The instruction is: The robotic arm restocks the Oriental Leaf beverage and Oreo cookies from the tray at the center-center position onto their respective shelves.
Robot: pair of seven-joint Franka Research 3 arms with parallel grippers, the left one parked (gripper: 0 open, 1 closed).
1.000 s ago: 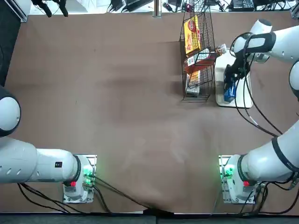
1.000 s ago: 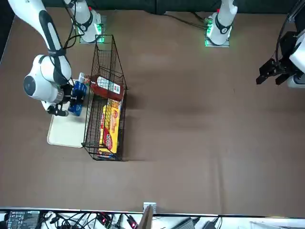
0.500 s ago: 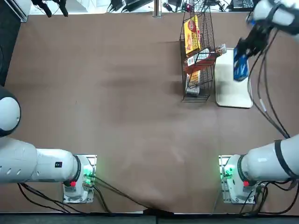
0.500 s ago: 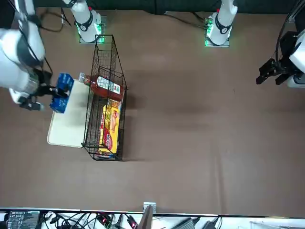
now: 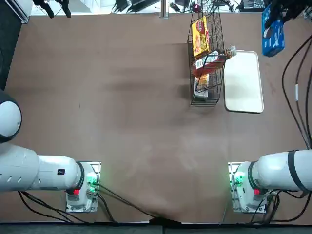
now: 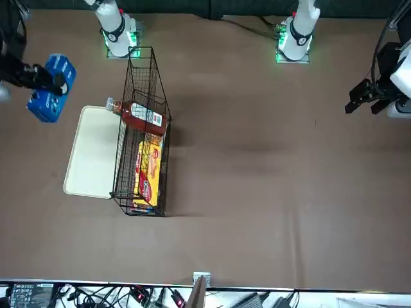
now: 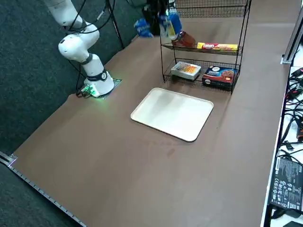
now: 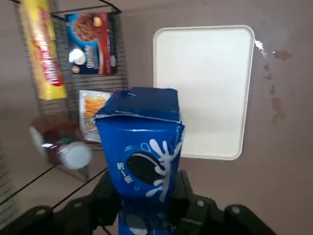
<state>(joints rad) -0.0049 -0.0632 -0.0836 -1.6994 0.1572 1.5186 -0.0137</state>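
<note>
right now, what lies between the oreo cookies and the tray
In the top view, bare table; the right gripper holds the Oreo cookies raised, clear of the tray.

Packaged foods and workshop clutter around a brown table [image 6: 270, 173].
A yellow-and-red packet [image 7: 217, 46] lies higher than a dark blue-and-red box [image 7: 218, 76] and, near it, a pale flat pack [image 7: 186, 70]. Beyond the tabletop sit tangled cables [image 6: 96, 296], a metal post [image 6: 198, 294] and a black labelled block [image 7: 287, 183].
</note>
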